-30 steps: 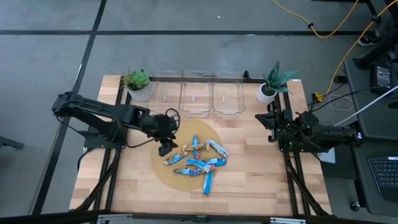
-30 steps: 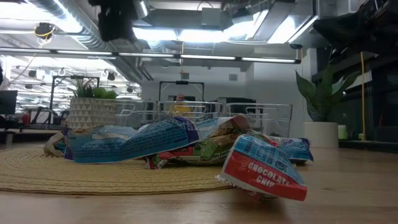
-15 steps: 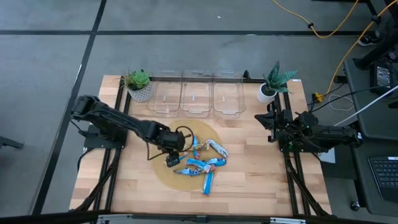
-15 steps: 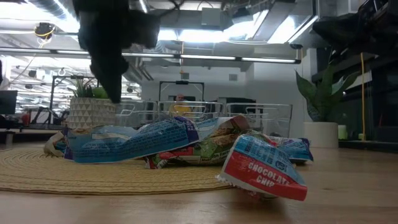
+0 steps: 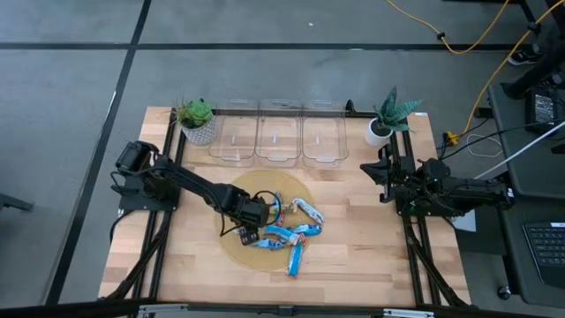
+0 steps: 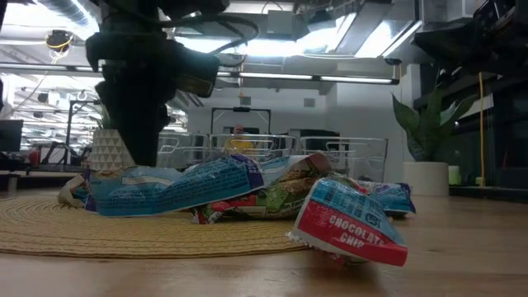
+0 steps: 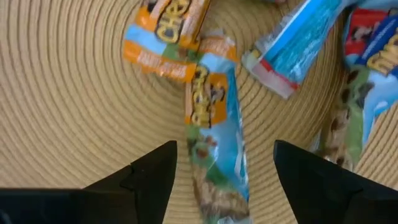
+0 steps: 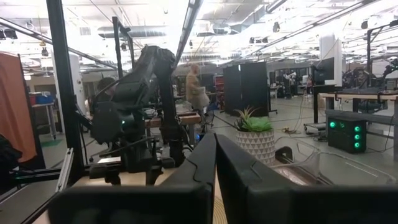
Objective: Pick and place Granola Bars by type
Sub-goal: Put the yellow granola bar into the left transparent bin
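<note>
1. My left gripper (image 7: pixel 224 180) is down over the round woven mat (image 5: pixel 231 247), at the nine o'clock edge of the pile of Granola Bars (image 5: pixel 281 225). Its jaws stand wide apart with nothing between them yet.

2. In my left wrist view one bar (image 7: pixel 214 130) with a blue and orange wrapper runs lengthwise straight into the gap between my fingers (image 7: pixel 152 174), flat on the mat. Another orange-marked bar (image 7: pixel 165 37) touches its far end, and a blue and white bar (image 7: pixel 298 46) lies just beside them.

3. The rest of the heap spreads across the mat toward three o'clock. One bar (image 5: pixel 296 258) sticks out at six o'clock past the mat's rim. In the low view the nearest wrapper, red and reading chocolate chip (image 6: pixel 346 227), lies on the bare wood.

4. The three clear bins (image 5: pixel 278 132) stand in a row at twelve o'clock from the mat, between the two potted plants (image 5: pixel 196 119).

5. I judge these bars light, with a firm core inside a thin, shiny film. The film looks slippery and crinkly, and the crimped ends are loose, so a pinch there would likely slide or tear.

6. I would take the bar across its middle, fingers on its two long sides, squeezing only enough to stop a slip. Overlapping neighbours may drag along, so the lift should be slow.

7. My right gripper (image 8: pixel 214 158) waits at three o'clock on the table, well apart from the pile, fingers pressed together and holding nothing.
</note>
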Robot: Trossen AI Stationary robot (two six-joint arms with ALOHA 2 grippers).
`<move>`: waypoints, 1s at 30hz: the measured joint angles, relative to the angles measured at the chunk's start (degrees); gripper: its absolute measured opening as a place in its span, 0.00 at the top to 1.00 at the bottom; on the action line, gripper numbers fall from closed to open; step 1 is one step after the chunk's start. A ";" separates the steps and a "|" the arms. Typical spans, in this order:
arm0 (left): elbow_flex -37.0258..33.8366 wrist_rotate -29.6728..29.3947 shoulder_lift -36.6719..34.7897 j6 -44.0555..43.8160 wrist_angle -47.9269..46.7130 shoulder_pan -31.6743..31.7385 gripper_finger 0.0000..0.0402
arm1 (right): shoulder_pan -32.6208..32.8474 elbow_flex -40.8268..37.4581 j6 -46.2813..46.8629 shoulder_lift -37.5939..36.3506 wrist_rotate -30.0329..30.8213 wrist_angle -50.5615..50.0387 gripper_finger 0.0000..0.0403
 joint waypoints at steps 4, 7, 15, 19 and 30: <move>0.00 -2.16 1.47 -1.26 0.16 0.01 0.36 | -0.01 0.00 0.01 0.00 0.00 -0.15 0.96; 0.00 -2.42 2.45 -1.83 0.32 0.13 0.36 | -0.01 0.00 0.04 0.00 -0.02 -0.21 0.96; 0.00 -2.20 3.35 -1.93 0.48 0.11 0.46 | -0.02 0.00 0.03 0.00 -0.07 -0.16 0.96; 0.00 -0.58 3.35 -1.05 0.54 0.11 0.57 | 0.00 0.00 0.03 0.00 -0.05 -0.16 0.96; 0.00 1.59 3.19 -1.31 0.54 0.17 0.84 | -0.01 0.00 -0.13 0.00 -0.03 -0.21 0.96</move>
